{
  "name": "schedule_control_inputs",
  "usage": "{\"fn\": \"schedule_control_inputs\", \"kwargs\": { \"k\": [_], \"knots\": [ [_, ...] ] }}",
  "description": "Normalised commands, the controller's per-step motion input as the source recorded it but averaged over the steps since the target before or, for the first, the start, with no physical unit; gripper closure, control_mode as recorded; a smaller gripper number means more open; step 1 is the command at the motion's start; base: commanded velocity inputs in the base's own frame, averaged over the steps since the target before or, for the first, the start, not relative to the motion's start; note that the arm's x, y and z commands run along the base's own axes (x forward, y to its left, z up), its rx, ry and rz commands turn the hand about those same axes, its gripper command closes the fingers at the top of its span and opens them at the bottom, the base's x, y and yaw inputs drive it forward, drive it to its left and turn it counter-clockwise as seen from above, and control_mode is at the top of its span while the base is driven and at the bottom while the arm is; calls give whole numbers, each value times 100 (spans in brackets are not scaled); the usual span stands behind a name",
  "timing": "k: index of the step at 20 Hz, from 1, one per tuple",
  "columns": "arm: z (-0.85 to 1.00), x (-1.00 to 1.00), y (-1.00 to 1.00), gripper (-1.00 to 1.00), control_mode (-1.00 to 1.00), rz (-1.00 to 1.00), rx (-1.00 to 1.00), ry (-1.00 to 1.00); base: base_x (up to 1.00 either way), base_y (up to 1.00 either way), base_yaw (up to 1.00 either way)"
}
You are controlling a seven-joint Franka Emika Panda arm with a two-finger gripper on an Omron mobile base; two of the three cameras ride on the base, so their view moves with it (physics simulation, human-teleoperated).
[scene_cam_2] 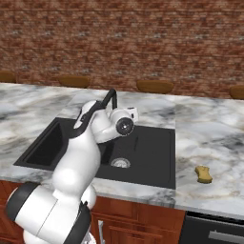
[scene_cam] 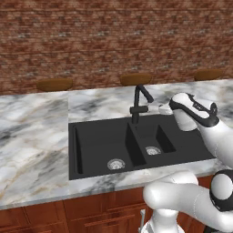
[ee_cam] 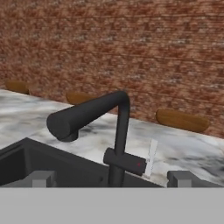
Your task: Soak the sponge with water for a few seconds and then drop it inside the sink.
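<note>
The black double-basin sink [scene_cam: 91, 136] is set into the marble counter, its wide basin on the left and the narrower one on the right. A black faucet [scene_cam: 139, 102] rises behind the divider, spout [ee_cam: 85, 114] turned to the left in the hand view. My gripper [ee_cam: 111, 179] is open, level with the faucet's side handle [ee_cam: 129, 162] and just short of it, with nothing between the fingertips [ee_cam: 41, 178]. In the base views the gripper [scene_cam: 161, 109] [scene_cam_2: 133, 113] hangs over the narrower basin. The yellow sponge [scene_cam_2: 204, 174] lies on the counter right of the sink. Water is out of view.
Brown wooden stool tops [scene_cam: 54, 84] [scene_cam: 135, 79] stand behind the counter in front of a brick wall. Marble counter [scene_cam: 32, 136] spreads wide to the sink's left. A dark appliance front [scene_cam_2: 214, 231] sits below the counter at the right.
</note>
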Motion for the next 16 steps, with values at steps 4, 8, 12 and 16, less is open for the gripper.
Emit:
{"fn": "schedule_control_inputs", "kwargs": {
  "k": [4,8,12,16],
  "knots": [
    [-10,23,0,-100,-100,0,3,0,0,0,0],
    [-7,17,0,-100,-100,0,3,0,0,0,0],
    [-11,11,0,-100,-100,0,5,0,0,0,0],
    [-11,0,0,-100,-100,3,8,0,0,0,0]
  ]
}}
